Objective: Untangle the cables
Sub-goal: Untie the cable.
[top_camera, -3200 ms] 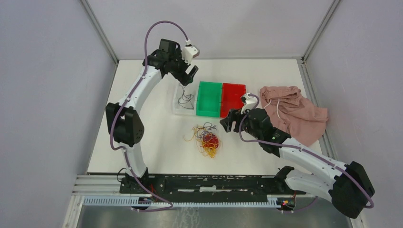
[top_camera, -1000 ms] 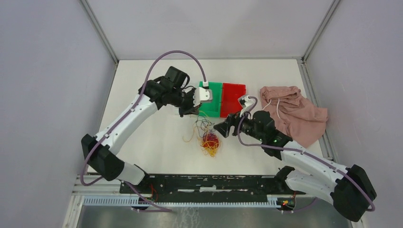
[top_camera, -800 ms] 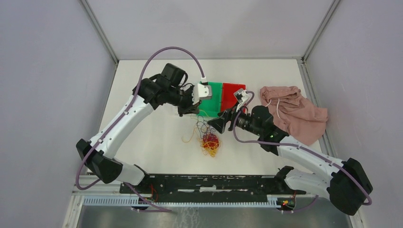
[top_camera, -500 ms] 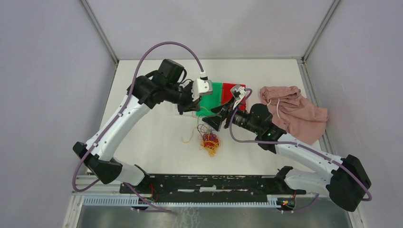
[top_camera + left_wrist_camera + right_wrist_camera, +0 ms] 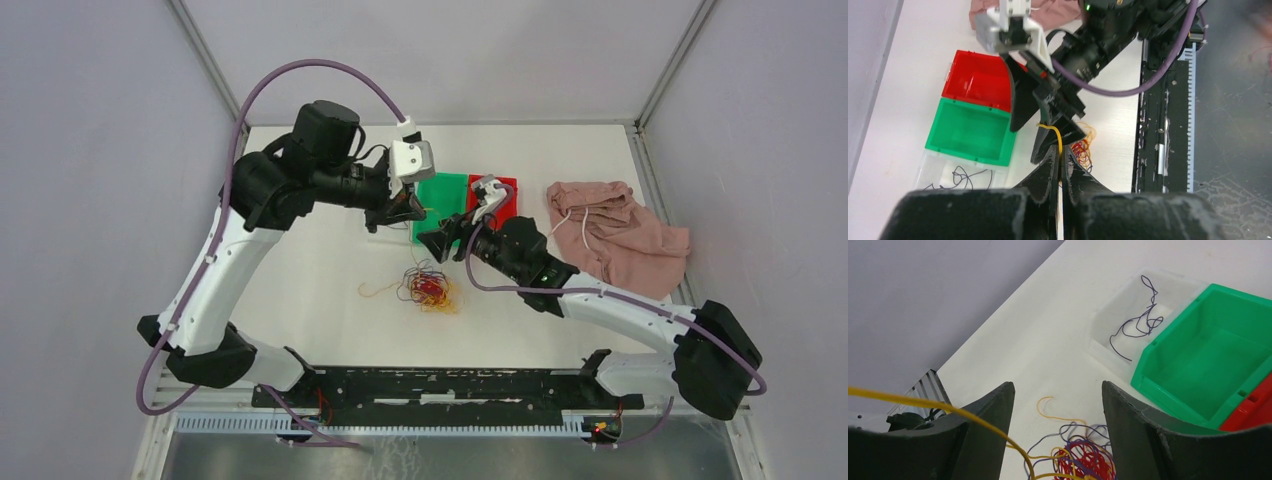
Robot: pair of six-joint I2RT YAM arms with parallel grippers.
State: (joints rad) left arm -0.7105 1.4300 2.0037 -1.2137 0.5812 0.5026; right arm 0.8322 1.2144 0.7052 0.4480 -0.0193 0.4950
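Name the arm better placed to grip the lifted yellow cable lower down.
Right: the right end effector stands open beside the yellow cable. The left end effector is shut on that cable, above the clump.

Left gripper pinches a yellow cable (green bin nearby).

The cables lie clumped mid-scene, a yellow, red and purple tangle; one yellow strand arcs up off it.
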